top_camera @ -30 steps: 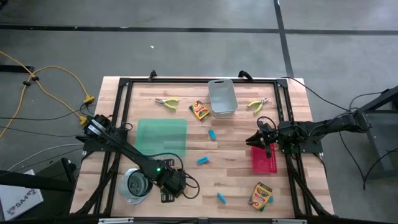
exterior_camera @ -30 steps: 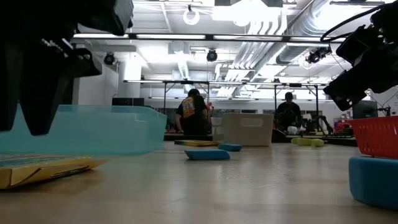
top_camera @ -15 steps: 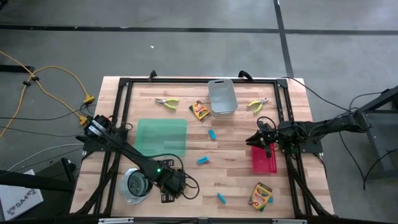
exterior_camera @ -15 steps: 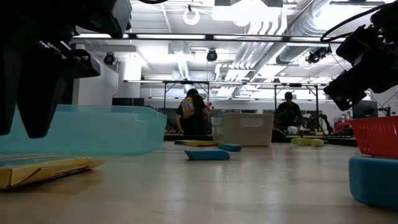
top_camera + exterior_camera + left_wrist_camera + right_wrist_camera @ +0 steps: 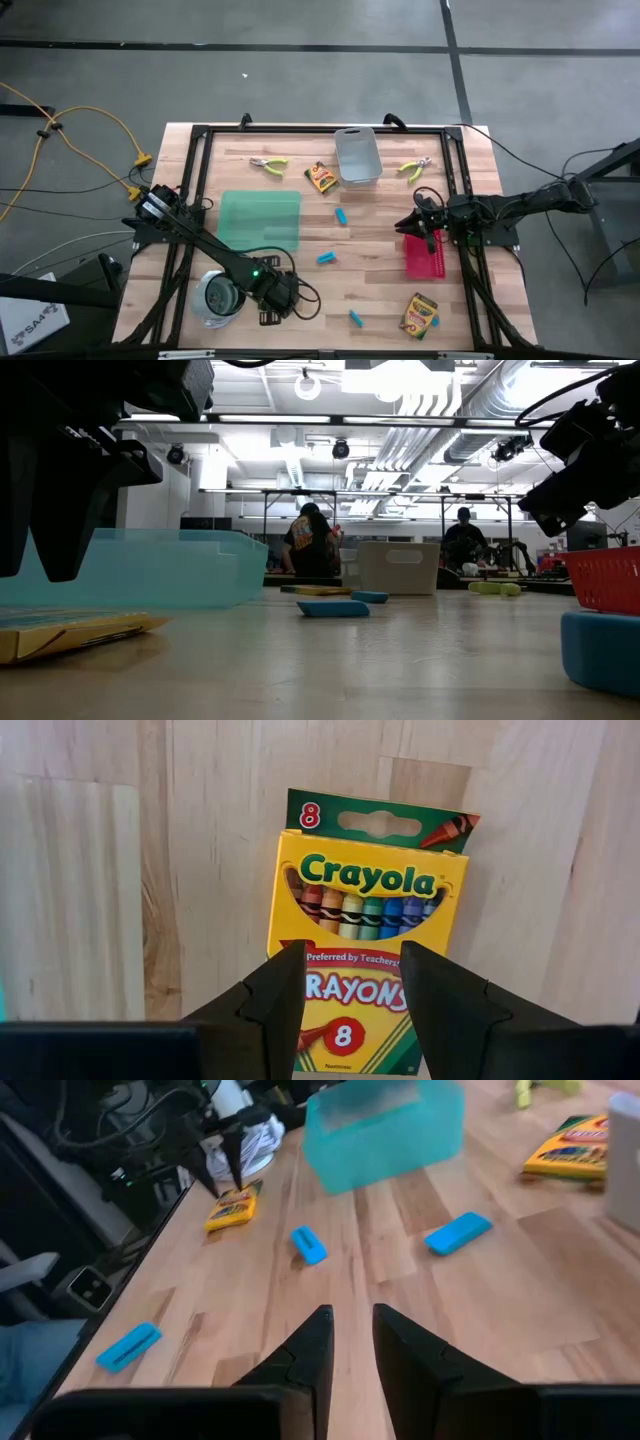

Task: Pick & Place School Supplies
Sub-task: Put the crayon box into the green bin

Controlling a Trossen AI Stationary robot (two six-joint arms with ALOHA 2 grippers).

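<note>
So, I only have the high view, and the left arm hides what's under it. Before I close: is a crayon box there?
Observer: Yes. The left wrist view shows a crayon box flat on the wood, label up, below the open left gripper.
Operator: Touching it?
Observer: It seems not. In the low view the fingers hang above the box, with a gap.
Operator: Is the right gripper holding anything?
Observer: No. The right gripper is empty, fingers slightly apart.
</note>
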